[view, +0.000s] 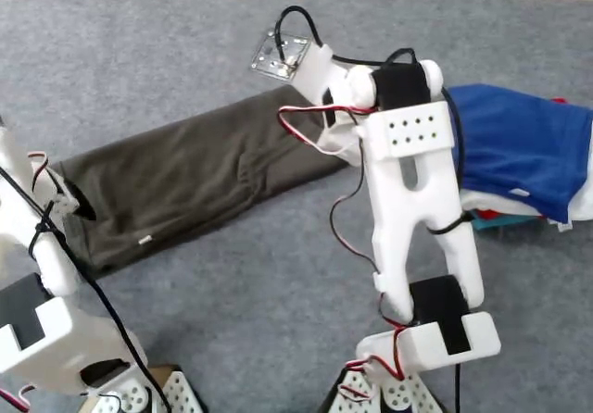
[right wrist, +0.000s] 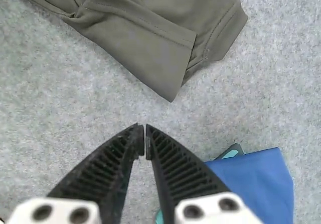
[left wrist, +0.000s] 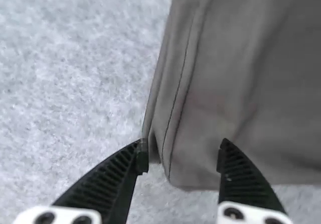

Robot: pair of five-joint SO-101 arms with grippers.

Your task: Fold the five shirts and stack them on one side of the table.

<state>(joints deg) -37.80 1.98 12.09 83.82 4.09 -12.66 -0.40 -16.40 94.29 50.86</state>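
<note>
Grey felt covers the desk [view: 185, 61] in the high view, and an olive shirt [view: 195, 177] lies on it folded into a long band, running on a slant from the near left toward the middle of the far side. At the right side of the desk sits a stack of folded shirts [view: 519, 191] with a blue shirt [view: 519, 135] on top and white, teal and red edges showing beneath it. The left arm [view: 42, 246] stands at the near left, its tip at the band's left end. The right arm [view: 412, 181] rises in the middle, leaning over the gap between the band's other end and the stack. In the left wrist view, the left fingers [left wrist: 115, 179] are spread apart astride a corner of the olive shirt: one finger sits over the bare felt just beside the folded edge, the other over the cloth. In the right wrist view, the right fingers [right wrist: 115, 169] are pressed together with nothing between them, above bare felt near the shirt's hemmed end, with the corner of the stack just beside them.
</note>
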